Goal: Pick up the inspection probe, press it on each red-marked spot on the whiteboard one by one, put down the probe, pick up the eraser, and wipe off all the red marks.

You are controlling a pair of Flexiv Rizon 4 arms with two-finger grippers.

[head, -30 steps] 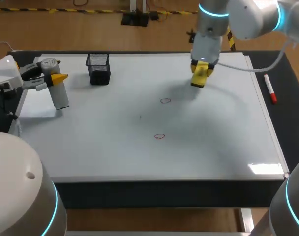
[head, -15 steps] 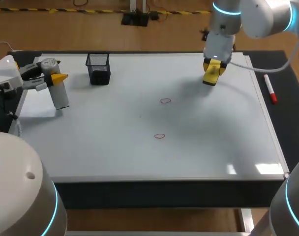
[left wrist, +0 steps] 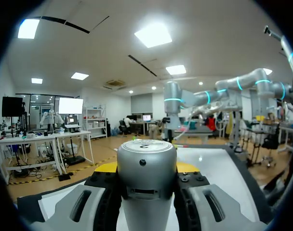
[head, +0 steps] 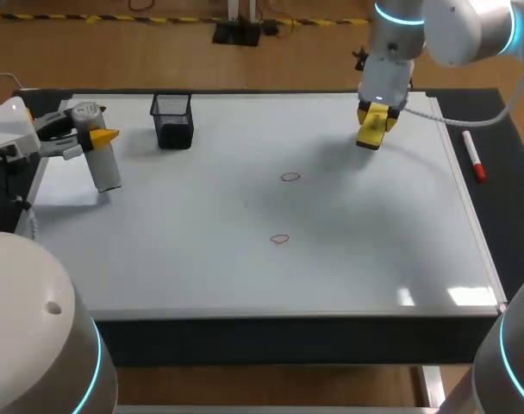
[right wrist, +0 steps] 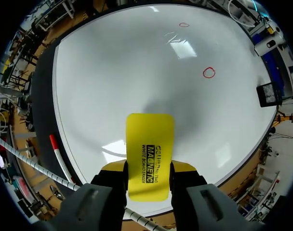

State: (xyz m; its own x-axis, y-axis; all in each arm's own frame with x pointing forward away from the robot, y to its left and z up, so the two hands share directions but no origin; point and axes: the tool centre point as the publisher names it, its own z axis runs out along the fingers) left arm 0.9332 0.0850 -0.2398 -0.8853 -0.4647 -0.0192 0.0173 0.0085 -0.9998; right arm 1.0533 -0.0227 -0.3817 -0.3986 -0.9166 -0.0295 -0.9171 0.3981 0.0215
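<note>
A: Where was the eraser (right wrist: pixel 150 144) at that point?

B: In the right gripper (head: pixel 371 131), whose two fingers were clamped on its long sides near the back end. Most of the yellow block stuck out ahead of the fingertips. It hung over the far right part of the whiteboard (head: pixel 202 259). Going by the shadow under it, I'd say it was lifted clear of the surface.

A: And the red marks?

B: Two small red rings, one (head: pixel 290 177) near the middle of the board and one (head: pixel 280 239) nearer the front edge. Both were unwiped and well apart from the eraser.

A: How would you expect the eraser to handle?

B: Light, I'd judge, with a hard plastic shell that squeezes safely from the sides. The smooth shell could slip or twist once it drags. A hold that far back leaves a long lever, so pressing flat and gently seemed wiser than bearing down hard.

A: The probe?

B: The probe (head: pixel 108 168), a grey cylinder, was held in the air, slightly tilted, over the board's left part. The left gripper (left wrist: pixel 146 171) was closed around its upper part, fingers on either side. It looked rigid and heavier than the eraser.

A: Anything else?

B: A black mesh cup (head: pixel 172 121) at the far left, and a red marker (head: pixel 474 160) on the tabletop beside the board's right edge.
</note>
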